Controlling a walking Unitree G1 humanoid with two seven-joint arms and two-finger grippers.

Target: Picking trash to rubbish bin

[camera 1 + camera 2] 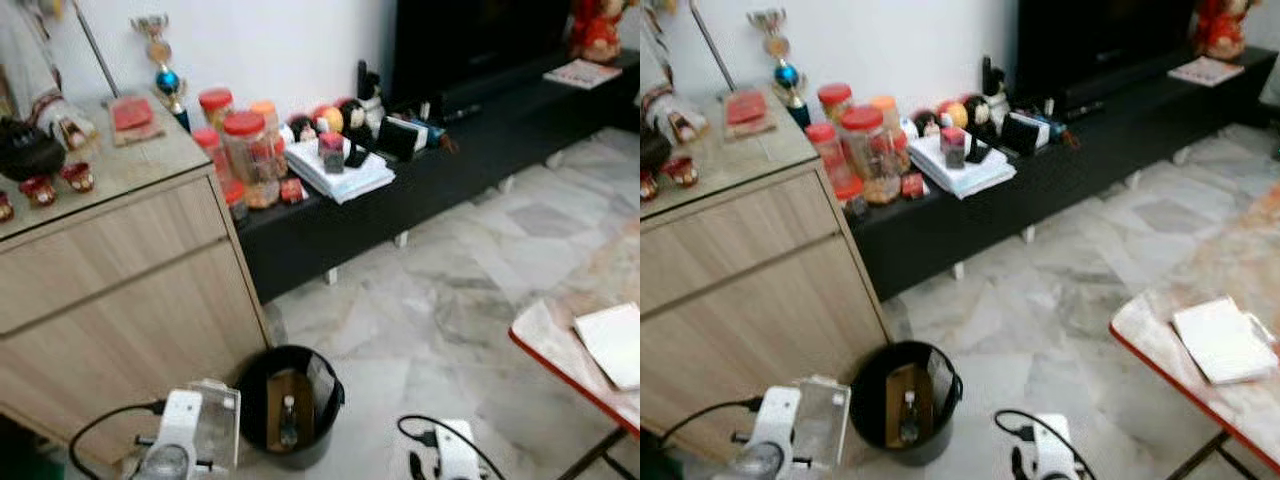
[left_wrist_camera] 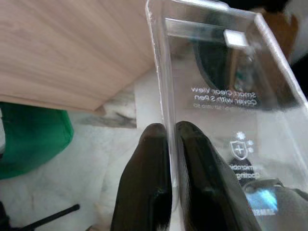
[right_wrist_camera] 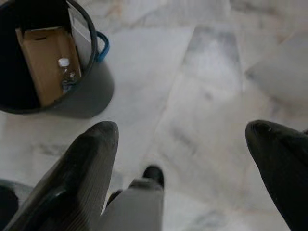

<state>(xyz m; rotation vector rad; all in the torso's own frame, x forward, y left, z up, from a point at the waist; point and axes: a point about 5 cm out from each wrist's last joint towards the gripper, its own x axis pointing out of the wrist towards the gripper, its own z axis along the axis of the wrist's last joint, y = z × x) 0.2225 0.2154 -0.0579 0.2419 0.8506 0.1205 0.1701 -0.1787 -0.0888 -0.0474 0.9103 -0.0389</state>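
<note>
Clear packaging held beside the bin, ready to drop.
Left gripper [image 2: 166,144] pinches plastic case [image 2: 216,86] edgewise near black bin [image 1: 262,375]; right gripper [image 3: 183,144] spread, empty.

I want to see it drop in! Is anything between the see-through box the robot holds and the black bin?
No. In the left eye view the clear box, pinched in the left gripper, sits right beside the black bin, nothing between them.

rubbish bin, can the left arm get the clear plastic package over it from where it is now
Probably yes. The left end effector holds the clear plastic package right beside the black rubbish bin, whose top is open, with nothing between them. A cardboard box and bottle already sit inside.
</note>
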